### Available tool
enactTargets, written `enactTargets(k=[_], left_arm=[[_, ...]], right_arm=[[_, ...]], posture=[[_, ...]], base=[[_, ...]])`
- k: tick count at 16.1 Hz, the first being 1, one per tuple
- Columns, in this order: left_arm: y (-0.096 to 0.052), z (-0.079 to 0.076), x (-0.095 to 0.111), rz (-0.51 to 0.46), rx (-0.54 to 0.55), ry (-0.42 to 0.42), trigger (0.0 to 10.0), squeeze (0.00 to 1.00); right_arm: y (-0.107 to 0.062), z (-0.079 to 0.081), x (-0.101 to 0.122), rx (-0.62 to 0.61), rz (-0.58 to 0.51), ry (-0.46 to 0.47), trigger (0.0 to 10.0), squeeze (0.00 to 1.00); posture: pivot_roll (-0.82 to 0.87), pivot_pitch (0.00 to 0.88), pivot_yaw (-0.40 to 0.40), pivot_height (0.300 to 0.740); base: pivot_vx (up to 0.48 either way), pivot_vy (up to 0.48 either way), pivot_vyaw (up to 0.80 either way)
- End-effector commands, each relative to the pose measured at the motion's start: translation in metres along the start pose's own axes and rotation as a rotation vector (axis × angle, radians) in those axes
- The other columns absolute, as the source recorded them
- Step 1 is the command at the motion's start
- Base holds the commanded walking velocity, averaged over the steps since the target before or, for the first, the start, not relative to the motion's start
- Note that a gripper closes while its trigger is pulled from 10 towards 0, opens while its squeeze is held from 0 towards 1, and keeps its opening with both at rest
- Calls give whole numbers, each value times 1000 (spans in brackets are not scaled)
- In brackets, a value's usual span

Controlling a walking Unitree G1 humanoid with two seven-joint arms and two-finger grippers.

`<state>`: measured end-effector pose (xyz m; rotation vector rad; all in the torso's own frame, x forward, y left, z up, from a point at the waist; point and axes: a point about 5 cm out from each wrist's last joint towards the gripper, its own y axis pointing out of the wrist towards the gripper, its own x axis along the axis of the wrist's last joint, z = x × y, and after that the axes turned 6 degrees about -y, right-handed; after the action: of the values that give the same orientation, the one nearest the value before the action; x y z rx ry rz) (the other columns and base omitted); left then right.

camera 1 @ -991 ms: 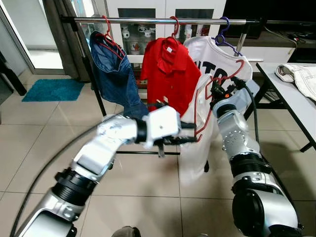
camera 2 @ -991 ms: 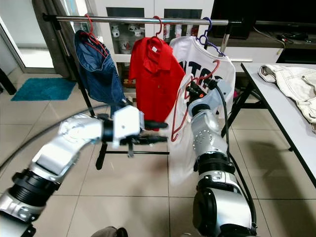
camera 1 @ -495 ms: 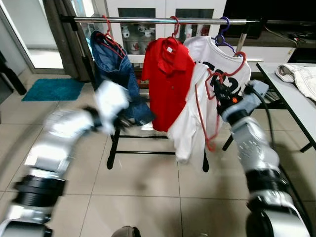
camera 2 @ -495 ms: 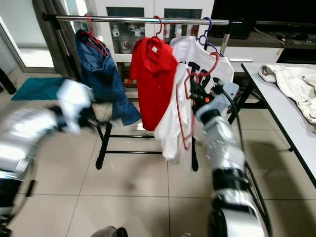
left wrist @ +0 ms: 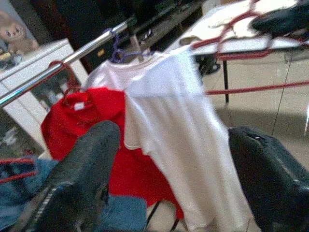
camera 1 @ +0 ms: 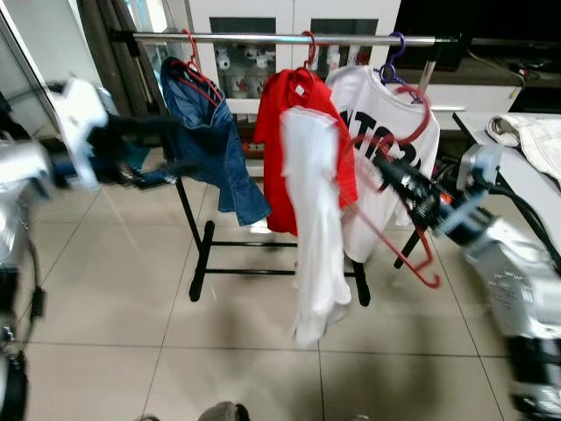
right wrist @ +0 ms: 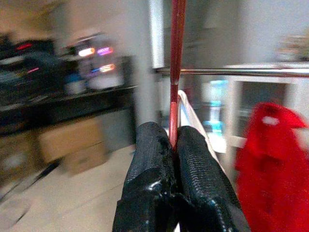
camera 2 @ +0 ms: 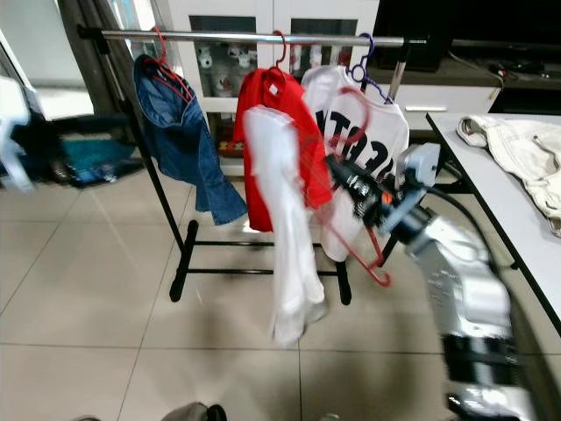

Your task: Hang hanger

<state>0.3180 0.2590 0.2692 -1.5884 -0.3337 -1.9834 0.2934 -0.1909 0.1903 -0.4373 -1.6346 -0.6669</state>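
My right gripper (right wrist: 173, 137) is shut on a thin red hanger (right wrist: 175, 72), which it holds tilted in front of the clothes rack. A plain white garment (camera 1: 311, 219) dangles from the hanger's far end, in front of the red polo shirt (camera 1: 298, 96). The red hanger (camera 1: 412, 254) slants down below my right gripper (camera 1: 399, 175) and looks blurred. My left gripper (camera 1: 166, 147) is out at the far left, open and holding nothing, near the blue jeans (camera 1: 210, 140). In the left wrist view its black fingers (left wrist: 82, 179) stand wide apart, with the white garment (left wrist: 178, 121) beyond them.
The rack's metal rail (camera 1: 263, 38) carries the jeans, the red polo and a printed white T-shirt (camera 1: 399, 132) on a purple hanger. A table (camera 1: 526, 189) at the right holds a pale jacket (camera 1: 535, 136). The rack's black feet (camera 1: 200, 272) rest on tiled floor.
My left arm has swung from the garment at the centre out to the far left. The right arm has drawn back, carrying the hanger and white garment away from the rack.
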Motion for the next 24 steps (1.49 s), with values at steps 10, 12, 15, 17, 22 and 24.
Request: enactTargets(k=[10,12,15,17,22,24], left_arm=[[49,0,15,51,-443,83,10000,0],[60,-10,20,-24,-518,-2,10000,0],[64,-16,13,33,-558,-4,10000,0],[62,-20,1,82,-588,-53,9725,0],[56,-31,-20,207,-656,-110,0,0],[58,-30,-25,210,-645,-91,0,0]], right_arm=[[16,38,35,481,22,-105,10000,0],[18,38,38,508,27,-109,10000,0],[20,42,37,541,27,-99,10000,0],[22,43,37,564,28,-89,10000,0],[24,42,37,579,37,-90,10000,0],[25,42,37,582,39,-92,10000,0]], posture=[[-61,0,75,740],[-76,0,88,740],[-78,0,84,740],[-79,0,83,740],[-88,0,85,740],[-89,0,84,740]], base=[[0,0,0],[0,0,0],[0,0,0],[0,0,0],[0,0,0],[0,0,0]])
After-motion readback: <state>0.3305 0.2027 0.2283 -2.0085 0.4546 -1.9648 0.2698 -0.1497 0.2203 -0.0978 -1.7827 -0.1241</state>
